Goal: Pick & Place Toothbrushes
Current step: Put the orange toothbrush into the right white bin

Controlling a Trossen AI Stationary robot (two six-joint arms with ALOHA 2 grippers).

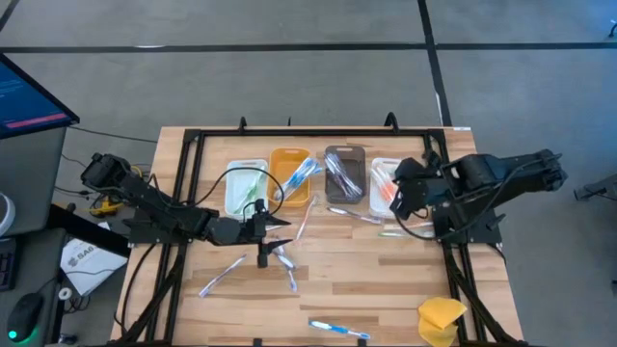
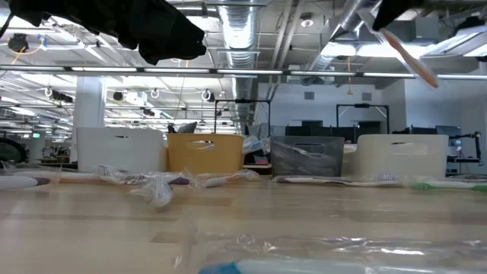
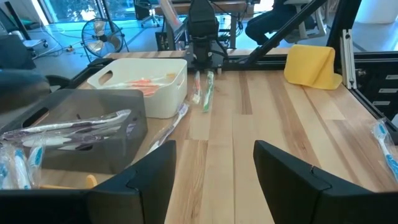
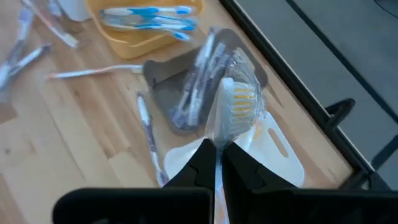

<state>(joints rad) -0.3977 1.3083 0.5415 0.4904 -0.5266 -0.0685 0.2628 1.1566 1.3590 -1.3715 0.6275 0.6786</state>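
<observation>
Four bins stand in a row at the back: white (image 1: 244,189), orange (image 1: 290,176), grey (image 1: 344,173) and white (image 1: 384,181). Each has toothbrushes in it. Several more wrapped toothbrushes lie loose on the wood, among them (image 1: 226,275), (image 1: 355,214) and a blue one (image 1: 337,330). My right gripper (image 4: 217,148) hangs above the right-hand white bin (image 4: 283,152), shut on a wrapped orange-handled toothbrush (image 2: 408,50). My left gripper (image 3: 214,168) stands open near the table's middle (image 1: 270,231), nothing between its fingers. My right gripper pinches the wrapped toothbrush by its shaft (image 4: 217,142) between its two fingers, just behind the head. The fingers slant down from above. The bristled head (image 4: 239,102) sticks out past the fingertips. The brush is lifted clear, slanting, over the white bin.
A yellow sponge-like lump (image 1: 441,318) lies at the table's near right corner. A black frame (image 1: 193,145) runs round the table's edges. A green and an orange-red brush lie by the right arm's base. Bare wood shows between the loose brushes in the near half.
</observation>
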